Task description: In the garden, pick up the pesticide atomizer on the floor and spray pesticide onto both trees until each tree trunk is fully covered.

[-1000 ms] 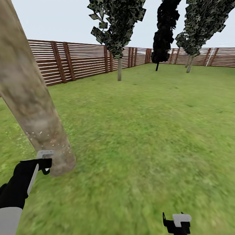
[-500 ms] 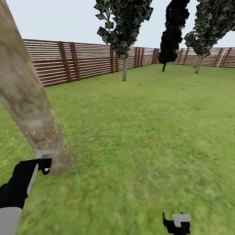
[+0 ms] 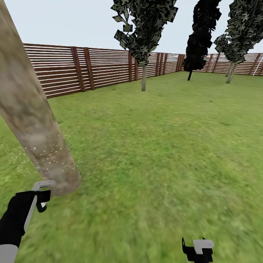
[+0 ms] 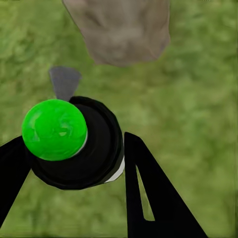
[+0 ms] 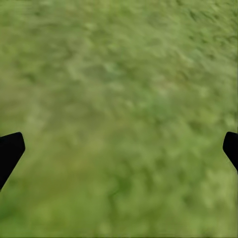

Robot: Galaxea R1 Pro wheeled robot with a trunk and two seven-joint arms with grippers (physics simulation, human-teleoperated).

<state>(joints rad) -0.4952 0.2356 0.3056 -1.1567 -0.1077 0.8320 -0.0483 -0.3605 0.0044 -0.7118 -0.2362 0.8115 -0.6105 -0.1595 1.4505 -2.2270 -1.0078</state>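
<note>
At the lower left of the head view, the left gripper (image 3: 41, 197) holds the pesticide atomizer (image 4: 74, 144). In the left wrist view the black fingers (image 4: 148, 198) sit on both sides of its black body, and its green round top (image 4: 53, 129) and grey nozzle point toward the base of the tree trunk (image 3: 33, 120). At the bottom right the right gripper (image 3: 197, 250) is empty; its finger tips stand wide apart over the lawn (image 5: 119, 99).

The trunk rises just beyond the left gripper, along the left edge. White specks of pesticide (image 3: 51, 155) dot its lower part. Higher up the bark looks bare, so I judge that this trunk is only partly covered.

Farther away, in the upper middle, another tree (image 3: 144, 78) stands before the wooden fence (image 3: 102, 65). No specks can be seen on it at this distance, so it probably remains to be sprayed.
</note>
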